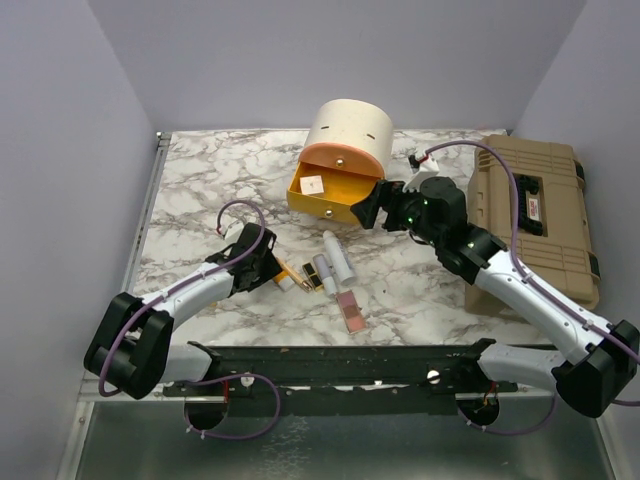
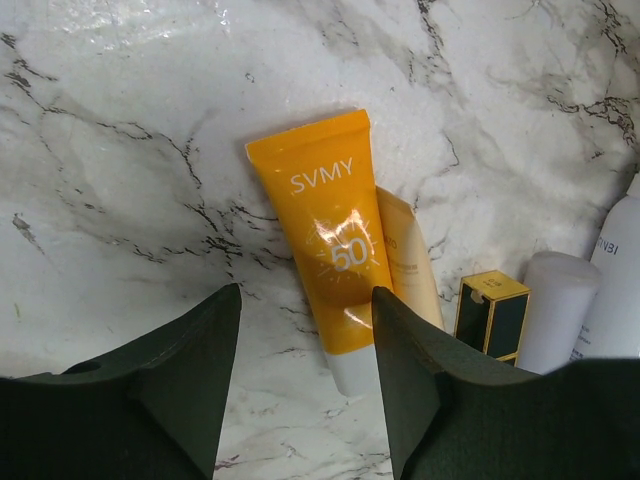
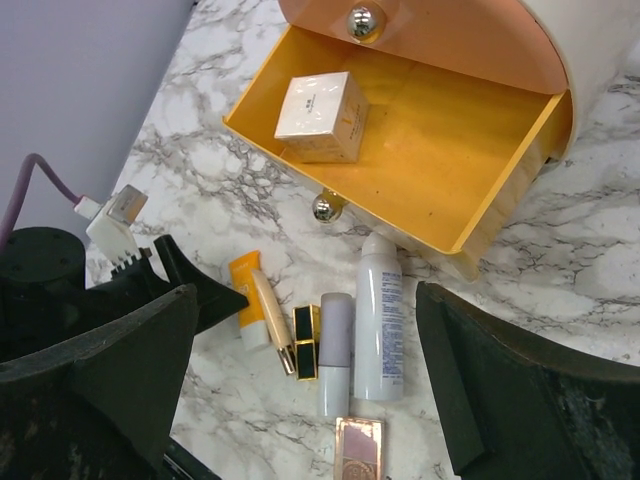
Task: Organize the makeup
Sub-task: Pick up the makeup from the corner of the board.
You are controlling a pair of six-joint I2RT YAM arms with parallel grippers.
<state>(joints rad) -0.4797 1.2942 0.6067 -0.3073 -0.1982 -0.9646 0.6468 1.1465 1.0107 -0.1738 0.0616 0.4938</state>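
Observation:
The makeup lies in a row on the marble. An orange tube (image 2: pixel 325 250), a slim cream tube (image 2: pixel 410 260), a gold-black lipstick (image 2: pixel 492 315) and a white tube (image 2: pixel 560 310) show in the left wrist view. My left gripper (image 2: pixel 305 340) is open, low over the orange tube's white cap end, which lies between the fingers by the right one. My right gripper (image 3: pixel 308 300) is open and empty, high above the row: orange tube (image 3: pixel 245 300), lipstick (image 3: pixel 308 342), white bottle (image 3: pixel 380 330), pink palette (image 3: pixel 358 450). A small white box sits in the orange drawer (image 3: pixel 440 170).
The cream cylindrical case (image 1: pixel 348 132) stands at the back centre with its drawer pulled out toward the makeup. A tan toolbox (image 1: pixel 535 215) lies at the right edge. My right arm reaches in beside the drawer's right corner.

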